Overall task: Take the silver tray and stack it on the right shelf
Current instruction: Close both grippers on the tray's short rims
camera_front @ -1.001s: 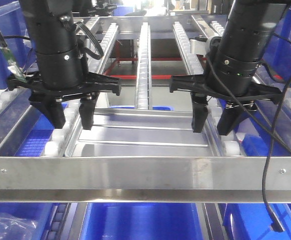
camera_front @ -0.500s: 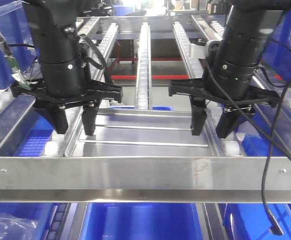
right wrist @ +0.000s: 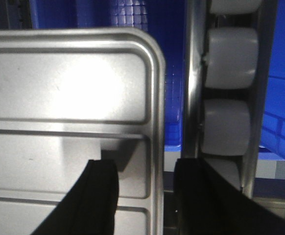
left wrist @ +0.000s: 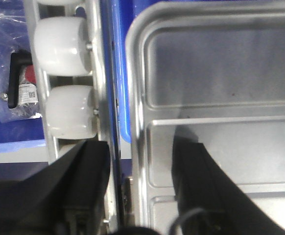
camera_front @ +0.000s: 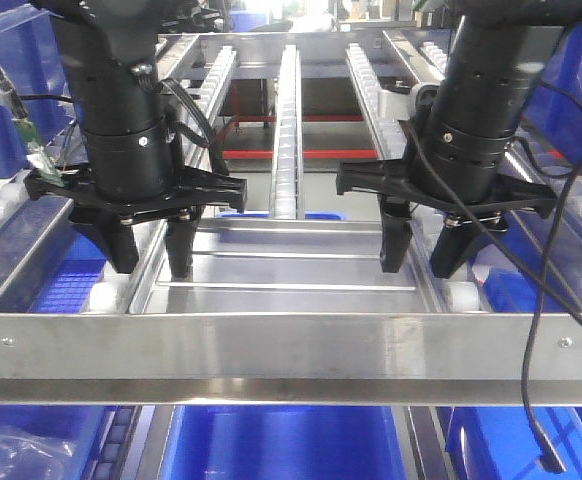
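The silver tray (camera_front: 291, 272) lies flat between the roller rails, just behind the front crossbar (camera_front: 291, 340), its long side running along the bar. The left gripper (camera_front: 151, 262) and right gripper (camera_front: 419, 264) are both open and hold nothing. Each has one finger inside a short end's rim and one outside, equally near; they may not touch it yet

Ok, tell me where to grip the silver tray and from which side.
Take the silver tray by its left and right rims, from straight above, one finger inside and one outside each rim. It lies flat between the roller rails, so only the low raised rim can be pinched. The left gripper and right gripper straddle those rims, open.
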Tool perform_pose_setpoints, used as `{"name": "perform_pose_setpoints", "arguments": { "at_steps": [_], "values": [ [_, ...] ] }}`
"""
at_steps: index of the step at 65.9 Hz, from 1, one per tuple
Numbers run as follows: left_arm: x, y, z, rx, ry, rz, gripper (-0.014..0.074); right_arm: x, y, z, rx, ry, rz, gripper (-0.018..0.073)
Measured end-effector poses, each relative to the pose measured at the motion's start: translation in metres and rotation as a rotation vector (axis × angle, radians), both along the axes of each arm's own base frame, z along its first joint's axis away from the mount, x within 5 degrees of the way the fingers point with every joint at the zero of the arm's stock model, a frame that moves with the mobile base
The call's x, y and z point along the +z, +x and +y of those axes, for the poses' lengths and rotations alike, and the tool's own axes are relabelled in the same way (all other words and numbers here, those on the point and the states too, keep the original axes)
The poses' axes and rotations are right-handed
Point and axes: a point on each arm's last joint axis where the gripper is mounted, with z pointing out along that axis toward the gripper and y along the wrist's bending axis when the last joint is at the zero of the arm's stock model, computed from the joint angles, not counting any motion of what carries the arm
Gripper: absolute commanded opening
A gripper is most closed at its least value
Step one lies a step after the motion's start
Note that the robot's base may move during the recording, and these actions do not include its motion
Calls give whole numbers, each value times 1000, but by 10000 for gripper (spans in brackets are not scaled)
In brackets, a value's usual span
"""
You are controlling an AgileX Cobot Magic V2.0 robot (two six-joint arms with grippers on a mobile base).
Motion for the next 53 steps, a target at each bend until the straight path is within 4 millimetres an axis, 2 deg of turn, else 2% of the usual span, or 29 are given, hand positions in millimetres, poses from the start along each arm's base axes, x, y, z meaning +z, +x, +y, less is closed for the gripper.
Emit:
{"name": "perform_pose_setpoints", "arguments": {
  "at_steps": [9, 34, 50, 53],
  "values": [
    [0, 0, 0, 0, 1, 1, 207, 0, 0, 0, 0, 0, 1, 321],
    [-1, -1, 1, 1, 11, 9, -37, 0, 0, 0, 3, -5, -1, 200],
    [-2, 0, 1, 13, 9, 11, -99, -1, 0, -1, 3, -10, 4, 48],
    [-2, 0, 1, 15, 9, 11, -99, -1, 0, -1, 3, -10, 4, 51]
  ]
}}
